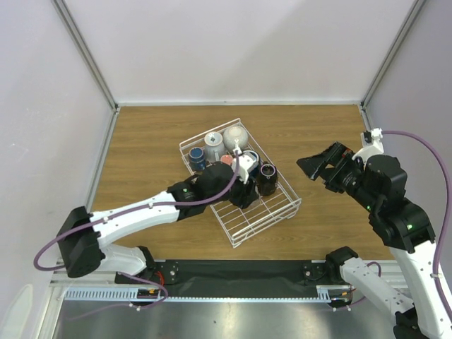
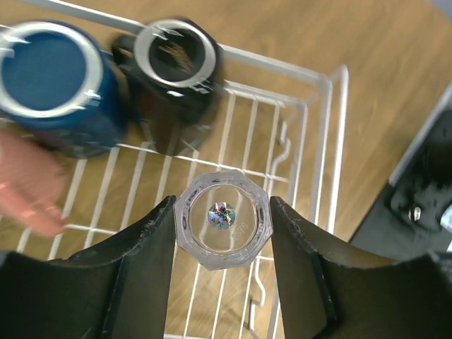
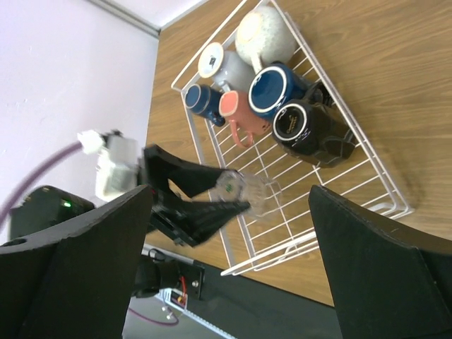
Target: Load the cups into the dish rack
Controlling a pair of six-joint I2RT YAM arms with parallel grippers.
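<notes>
My left claw (image 2: 222, 209) is clamped on a clear faceted glass (image 2: 223, 227), its base facing the wrist camera, over the near end of the rack (image 1: 281, 174). Six mugs sit in the rack's far half: cream (image 3: 265, 35), grey (image 3: 226, 67), small navy (image 3: 205, 100), pink (image 3: 236, 109), blue (image 3: 275, 88) and black (image 3: 311, 127). My right claw (image 1: 319, 164) hangs right of the rack, fingers wide apart, holding nothing.
</notes>
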